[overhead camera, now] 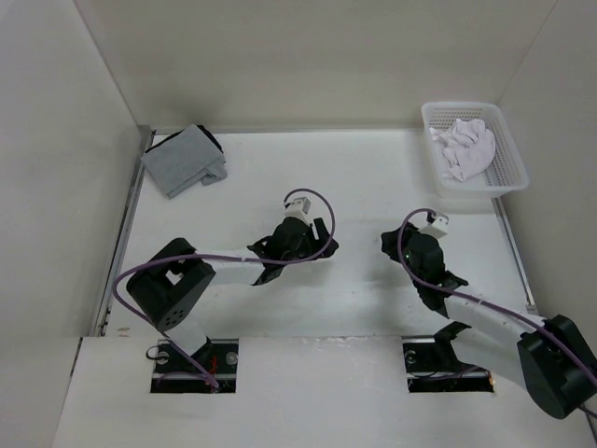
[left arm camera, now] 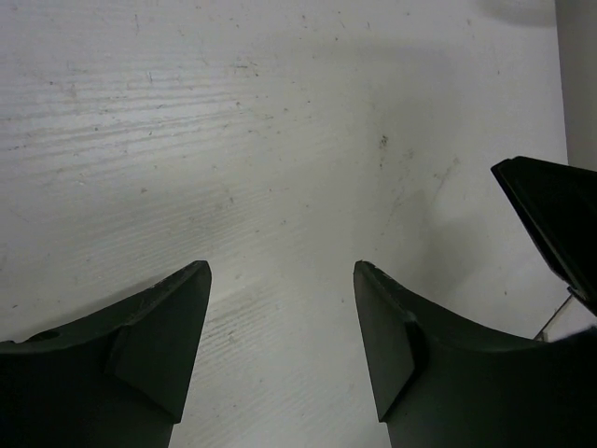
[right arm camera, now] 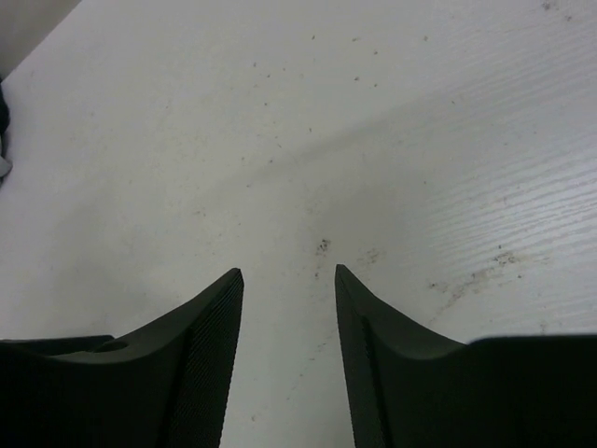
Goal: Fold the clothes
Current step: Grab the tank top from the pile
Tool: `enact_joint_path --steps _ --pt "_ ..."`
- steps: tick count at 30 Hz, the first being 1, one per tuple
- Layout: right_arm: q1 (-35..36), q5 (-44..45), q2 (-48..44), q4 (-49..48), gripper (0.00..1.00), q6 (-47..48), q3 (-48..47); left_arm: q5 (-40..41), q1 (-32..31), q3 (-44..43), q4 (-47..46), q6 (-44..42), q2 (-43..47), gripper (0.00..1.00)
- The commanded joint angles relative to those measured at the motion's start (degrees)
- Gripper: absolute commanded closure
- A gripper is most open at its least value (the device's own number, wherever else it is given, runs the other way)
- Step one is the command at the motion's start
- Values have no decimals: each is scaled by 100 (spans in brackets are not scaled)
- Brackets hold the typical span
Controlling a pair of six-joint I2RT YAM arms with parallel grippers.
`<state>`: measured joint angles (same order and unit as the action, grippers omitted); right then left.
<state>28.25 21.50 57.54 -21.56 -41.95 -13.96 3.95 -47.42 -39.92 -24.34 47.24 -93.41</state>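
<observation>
Left gripper (left arm camera: 280, 271) and right gripper (right arm camera: 289, 273) both open and empty over table (overhead camera: 354, 177), clothes (overhead camera: 468, 149) bunched in basket (overhead camera: 476, 189) far right, so right should pinch a top fold and lift clear of rim.

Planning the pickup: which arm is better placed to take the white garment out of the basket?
Probably right: the right gripper, open, hangs nearer the basket holding the garment; the left gripper sits mid-table, farther off.

left arm (overhead camera: 177, 285), right arm (overhead camera: 508, 327): black joints, white links | cables (overhead camera: 140, 269): purple | wrist cameras (overhead camera: 298, 205): white | right tool (right arm camera: 289, 275): black wedge fingers (right arm camera: 201, 364), ribbed
</observation>
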Motion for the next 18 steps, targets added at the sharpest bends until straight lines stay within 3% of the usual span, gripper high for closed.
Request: enact_joint_path --steps 1,2,4,6,8,12,16,18 --pt "62 197 90 99 56 64 -598 -105 53 282 -571 -242 454 38" --pt "62 197 152 152 61 91 -747 -104 36 396 -720 -268 533 38" --pt "-34 127 345 240 85 239 -1125 -70 1 581 -931 -321 656 38" --pt "-506 83 625 659 100 494 -1852 -61 -8 748 -1160 -391 736 40" --pt "-1190 48 1063 1282 100 635 -2843 -61 -8 845 -1353 -470 797 47" --pt "-2500 4 2082 1672 99 723 -4321 -279 27 916 -1521 -550 824 77" --pt "-3619 -23 3587 2304 91 917 -6011 -307 44 907 -1539 -541 754 75" --pt "-3970 -58 4515 2708 78 1205 -7019 -333 123 933 -1583 -471 710 69"
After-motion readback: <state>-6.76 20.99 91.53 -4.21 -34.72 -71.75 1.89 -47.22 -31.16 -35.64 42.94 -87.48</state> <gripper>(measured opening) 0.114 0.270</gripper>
